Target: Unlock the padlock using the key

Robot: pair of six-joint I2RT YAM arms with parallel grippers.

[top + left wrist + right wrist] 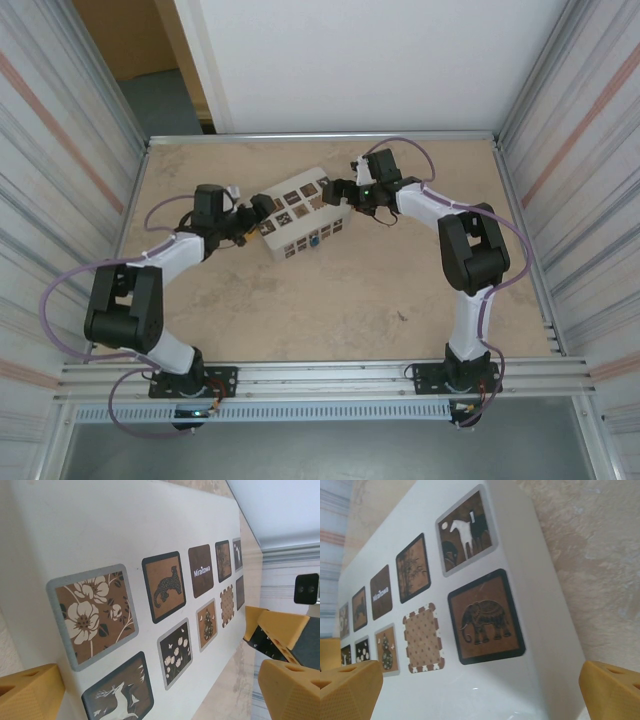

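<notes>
A white box (pixel 300 215) with dark picture squares on top lies slanted on the far half of the table. The padlock (pixel 313 240) is a tiny blue speck on the box's near side wall. My left gripper (pixel 258 218) stands open at the box's left end, its yellow fingers (pixel 25 692) spread wide on either side of the box top (pixel 100 525). My right gripper (pixel 338 195) stands open at the opposite end, its yellow fingers (pixel 615 690) wide apart over the box's corner (pixel 545 630). The key is out of view.
The sandy tabletop (pixel 330 300) is walled by striped cloth left and right and a white board behind. A small dark speck (pixel 403 318) lies on the table near the right arm, too small to identify. In the left wrist view the right gripper's yellow finger (pixel 272 627) shows beyond the box.
</notes>
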